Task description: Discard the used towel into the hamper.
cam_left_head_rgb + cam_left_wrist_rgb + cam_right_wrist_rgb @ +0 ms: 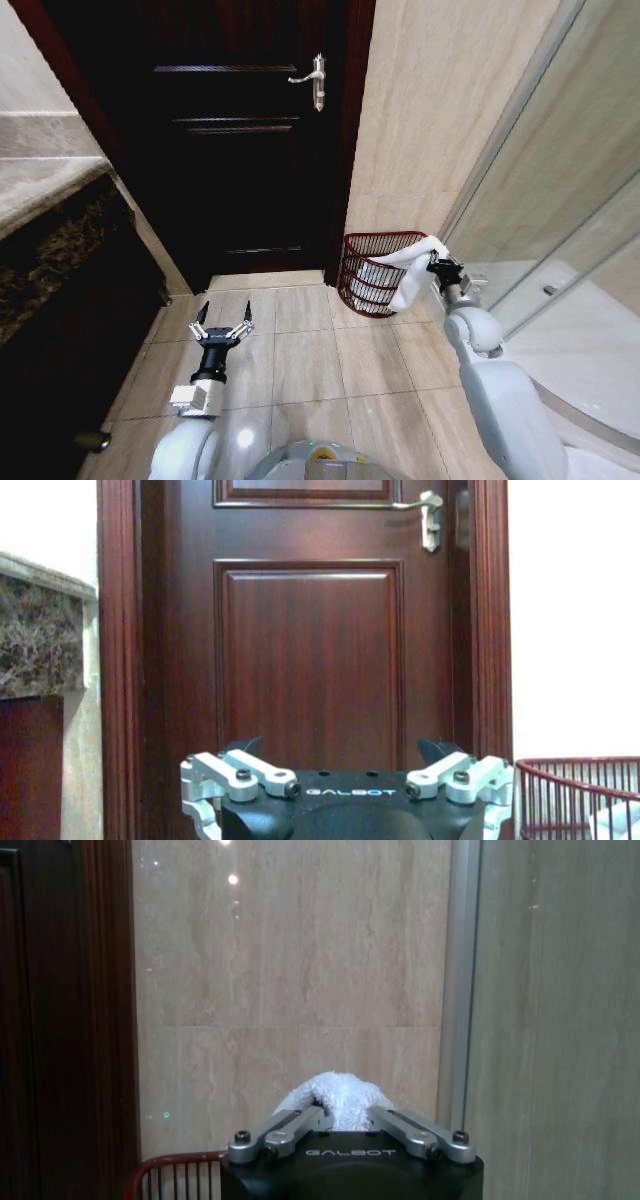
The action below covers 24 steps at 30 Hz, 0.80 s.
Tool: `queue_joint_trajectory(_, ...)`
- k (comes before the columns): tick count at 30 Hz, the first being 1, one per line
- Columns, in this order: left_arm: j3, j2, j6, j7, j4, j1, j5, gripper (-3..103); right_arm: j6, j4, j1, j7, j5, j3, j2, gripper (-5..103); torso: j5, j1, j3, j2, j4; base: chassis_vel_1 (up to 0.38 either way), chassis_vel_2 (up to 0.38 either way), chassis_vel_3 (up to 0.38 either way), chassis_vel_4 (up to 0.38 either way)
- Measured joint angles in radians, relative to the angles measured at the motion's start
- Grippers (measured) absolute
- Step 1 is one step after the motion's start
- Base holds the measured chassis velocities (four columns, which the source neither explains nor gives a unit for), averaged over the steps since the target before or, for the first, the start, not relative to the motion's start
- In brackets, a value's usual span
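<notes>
One white towel (412, 272) hangs over the hamper (368, 268), and we take the hamper as our landmark throughout. The cloth's long axis slopes from its pinched upper end, at the rim's far-right side, down along the outside of the basket toward the floor (300, 355); part of it lies across the rim. The hamper stands upright on the tiles, mouth up, against the beige wall (440, 110) and just right of the dark door (240, 140).

We see the right gripper (437, 262) just above and to the right of the rim, jaws clamped on the towel's bunched end (335, 1099), the forearm rising to it from lower right with the wrist bent toward the basket.

We see the left gripper (222, 322) well left of the hamper, low over the tiles, pointing at the door with jaws spread wide.
</notes>
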Motion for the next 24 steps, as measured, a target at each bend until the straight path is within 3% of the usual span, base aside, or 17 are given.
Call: queue_joint_trajectory(24, 0.031, -0.002, -0.028, 0.003, 0.009, 0.029, 0.035, 100, 0.037, 0.011, -0.053, -0.030, -0.007, 0.031, 0.009, 4, 0.0000, 0.001, 0.001, 0.001, 0.0000, -0.017, 0.017, 0.019, -0.019)
